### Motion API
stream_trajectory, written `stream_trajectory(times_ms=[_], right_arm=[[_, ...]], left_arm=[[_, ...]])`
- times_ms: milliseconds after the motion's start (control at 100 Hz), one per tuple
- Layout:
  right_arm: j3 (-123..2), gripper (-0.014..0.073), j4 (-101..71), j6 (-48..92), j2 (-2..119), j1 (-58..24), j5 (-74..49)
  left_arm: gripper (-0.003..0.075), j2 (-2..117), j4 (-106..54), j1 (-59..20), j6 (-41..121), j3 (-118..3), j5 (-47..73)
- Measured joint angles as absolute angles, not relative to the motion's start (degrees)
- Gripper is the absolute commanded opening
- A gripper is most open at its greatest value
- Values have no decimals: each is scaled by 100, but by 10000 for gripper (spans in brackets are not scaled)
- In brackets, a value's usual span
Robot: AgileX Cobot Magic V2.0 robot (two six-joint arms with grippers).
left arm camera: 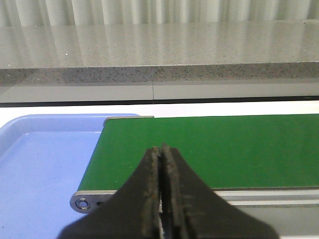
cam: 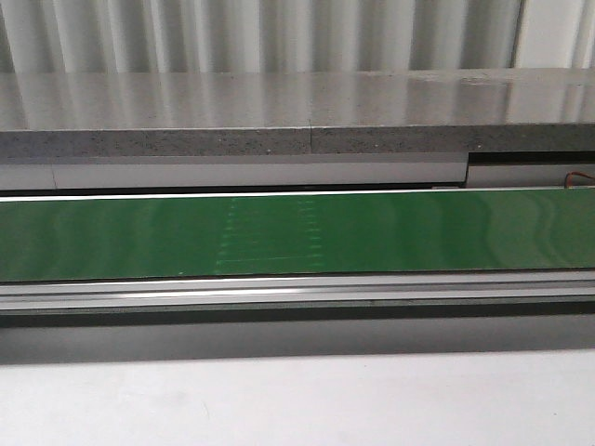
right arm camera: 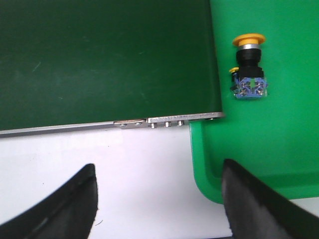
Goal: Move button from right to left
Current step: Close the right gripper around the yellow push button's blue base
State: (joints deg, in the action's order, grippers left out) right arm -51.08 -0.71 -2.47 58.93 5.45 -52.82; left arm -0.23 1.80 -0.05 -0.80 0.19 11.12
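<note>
The button point(right arm camera: 247, 67) lies on its side in a green tray point(right arm camera: 279, 149), apart from the right gripper point(right arm camera: 159, 199). Right gripper spread wide, empty; left gripper point(left arm camera: 162, 191) closed, empty.

Lighting: bright, even, from overhead. Glare: pale streaks on the polished grey speckled stone counter point(cam: 279, 102) and the long green conveyor belt point(cam: 279, 237). Shadows: faint. Focus: black gripper fingers point(right arm camera: 259, 204) blurred; right wrist view slightly soft.

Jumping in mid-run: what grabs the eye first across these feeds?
The button, yellow head and blue contact block, lies on its side in the green tray beside the conveyor belt. The right gripper hangs open short of it; the left gripper is shut by the blue tray.
</note>
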Motion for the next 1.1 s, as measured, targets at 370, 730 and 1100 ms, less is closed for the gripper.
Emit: stream_trajectory(times_ms=[370, 730, 1100], right_arm=[[-6257, 529, 54, -282, 7048, 1896, -5755], [-6677, 529, 108, -282, 8712, 2425, -5653], [-7120, 529, 149, -282, 10039, 2425, -5435]], left_arm=[[-20, -23, 180, -5, -80, 19, 1112], [-20, -23, 180, -5, -80, 19, 1112], [-20, -23, 180, -5, -80, 19, 1112]])
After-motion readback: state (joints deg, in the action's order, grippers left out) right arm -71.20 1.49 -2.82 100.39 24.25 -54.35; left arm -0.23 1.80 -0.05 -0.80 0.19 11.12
